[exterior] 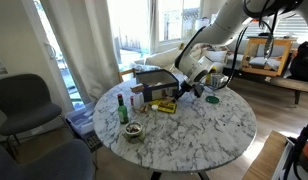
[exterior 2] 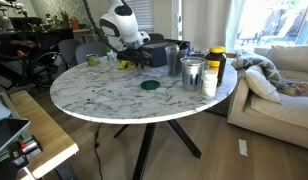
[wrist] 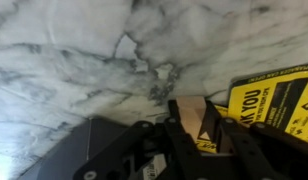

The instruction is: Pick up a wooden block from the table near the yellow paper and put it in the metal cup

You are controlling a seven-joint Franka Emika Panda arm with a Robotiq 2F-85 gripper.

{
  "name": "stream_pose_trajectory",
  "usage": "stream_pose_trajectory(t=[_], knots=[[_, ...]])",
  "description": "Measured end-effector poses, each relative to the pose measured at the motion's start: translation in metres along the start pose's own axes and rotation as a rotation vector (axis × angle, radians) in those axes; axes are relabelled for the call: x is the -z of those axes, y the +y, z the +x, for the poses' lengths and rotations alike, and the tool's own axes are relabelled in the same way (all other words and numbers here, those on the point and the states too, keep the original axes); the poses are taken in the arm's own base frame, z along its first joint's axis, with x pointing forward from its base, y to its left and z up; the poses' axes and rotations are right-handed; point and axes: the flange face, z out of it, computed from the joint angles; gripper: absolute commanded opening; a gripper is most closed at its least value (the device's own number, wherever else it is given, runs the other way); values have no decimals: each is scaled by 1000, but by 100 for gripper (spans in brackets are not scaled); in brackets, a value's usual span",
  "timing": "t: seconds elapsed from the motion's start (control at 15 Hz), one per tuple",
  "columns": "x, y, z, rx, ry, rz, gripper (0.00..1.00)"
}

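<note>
Just between the pincer's (wrist: 205,108) jaws, wooden block (wrist: 208,124); yellow paper (wrist: 276,100) beside.

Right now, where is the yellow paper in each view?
In an exterior view: paper centre frame, right of the green bottle.
In an exterior view: paper upper left of centre.
Wrist view: paper at the right edge.
Shared landmark: the hand, beside it in all three.
</note>
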Motion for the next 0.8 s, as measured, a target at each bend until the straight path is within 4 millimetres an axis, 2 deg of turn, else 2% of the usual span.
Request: stream_pose_trajectory(t=[0.27,0.47,0.6,0.8], knots=[[-1,-7,3,17,-6,9,7],[13,-36,7,45,-7,51,7],[35,-58,8,54,-19,74,7],[89,-74,5,36,-16,-90,7]])
